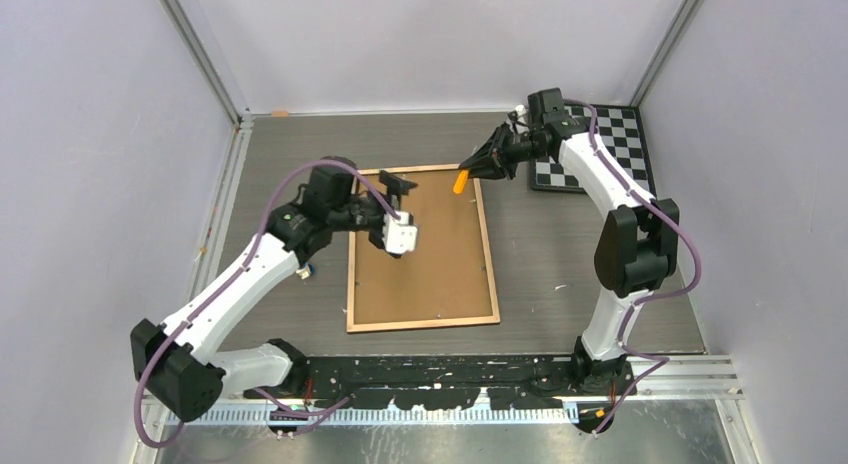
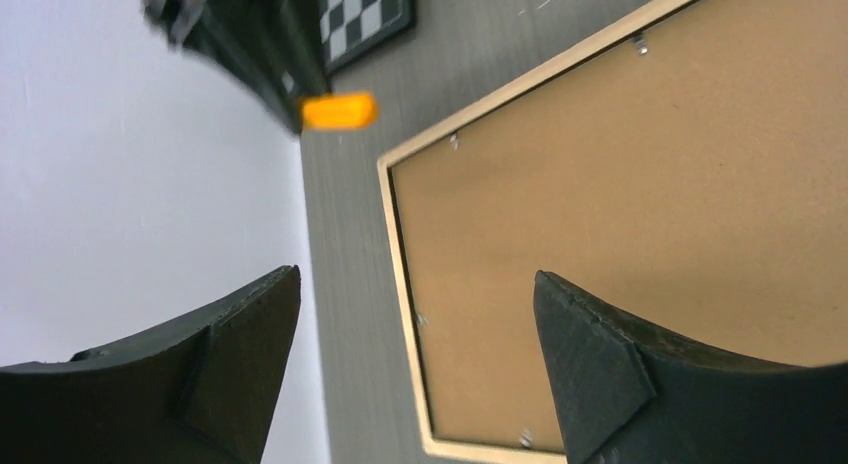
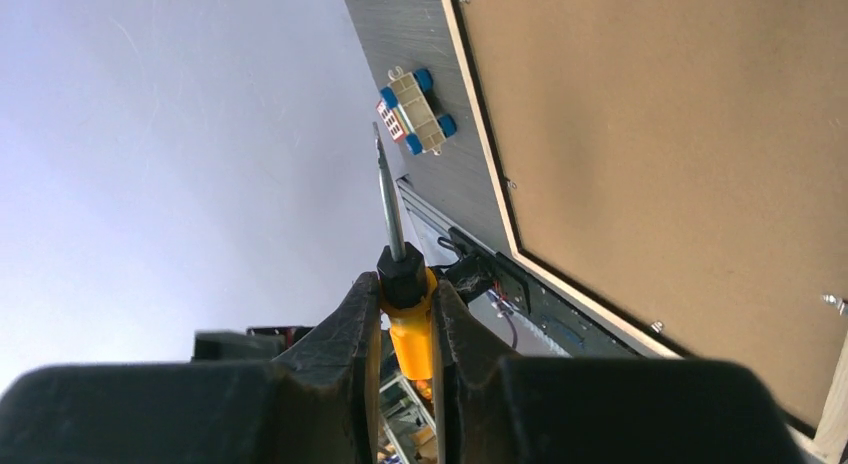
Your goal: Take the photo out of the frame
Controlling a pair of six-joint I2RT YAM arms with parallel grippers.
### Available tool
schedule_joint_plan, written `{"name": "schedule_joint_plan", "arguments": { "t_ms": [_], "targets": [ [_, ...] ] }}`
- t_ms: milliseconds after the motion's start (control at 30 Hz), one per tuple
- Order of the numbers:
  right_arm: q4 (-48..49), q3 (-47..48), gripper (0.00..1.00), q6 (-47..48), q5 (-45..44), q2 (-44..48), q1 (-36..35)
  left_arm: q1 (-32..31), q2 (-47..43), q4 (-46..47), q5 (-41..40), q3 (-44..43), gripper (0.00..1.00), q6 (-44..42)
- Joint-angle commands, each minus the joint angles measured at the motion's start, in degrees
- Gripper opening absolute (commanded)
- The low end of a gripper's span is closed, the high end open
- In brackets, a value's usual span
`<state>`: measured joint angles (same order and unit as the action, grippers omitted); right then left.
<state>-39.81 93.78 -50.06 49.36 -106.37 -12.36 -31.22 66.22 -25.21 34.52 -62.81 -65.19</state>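
The frame point(image 1: 423, 319) lies back-up in the middle of the table, brown backing board inside a light wood rim. The photo is hidden under that board. My left gripper point(image 1: 400, 188) hovers over the frame's far left part with its jaws wide apart and nothing between them; in the left wrist view this gripper point(image 2: 417, 274) looks down on a corner of the frame point(image 2: 405, 284). My right gripper point(image 1: 474, 167) is at the frame's far right corner, shut on an orange-handled screwdriver point(image 1: 460, 181). In the right wrist view the screwdriver point(image 3: 410, 329) sits between the fingers, its metal shaft pointing away.
A black-and-white checkered board point(image 1: 600, 149) lies at the back right of the table. A small toy car with blue wheels point(image 3: 415, 109) sits on the table beside the frame's edge. Small metal tabs point(image 2: 453, 140) line the inside of the frame's rim. Walls close in the left, right and back.
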Motion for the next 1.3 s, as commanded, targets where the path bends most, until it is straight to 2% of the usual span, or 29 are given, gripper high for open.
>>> {"name": "schedule_joint_plan", "arguments": {
  "t_ms": [0, 200, 600, 800, 1267],
  "targets": [
    [-7.1, -1.7, 0.01, -2.1, -3.1, 4.7, -0.8, -6.1, 2.4, 0.6, -0.9, -1.2, 0.87, -17.7],
    [-12.0, -5.3, 0.00, -2.0, -4.3, 5.9, -1.1, -11.2, 6.5, 9.7, -4.8, 1.8, 0.85, -26.2],
    [-9.9, -7.4, 0.01, -5.7, -2.3, 4.2, -3.9, -14.4, 13.9, 11.4, -9.0, 2.1, 0.79, -42.2],
    [-10.1, -7.4, 0.00, -6.7, -2.6, 2.8, -4.0, -16.4, 16.8, 12.5, -13.4, 2.1, 0.72, -44.8],
    [-9.6, -9.4, 0.01, -7.9, -0.8, 2.7, -4.5, -17.9, 21.7, 21.2, -19.3, 2.4, 0.53, -44.7]
  ]
}}
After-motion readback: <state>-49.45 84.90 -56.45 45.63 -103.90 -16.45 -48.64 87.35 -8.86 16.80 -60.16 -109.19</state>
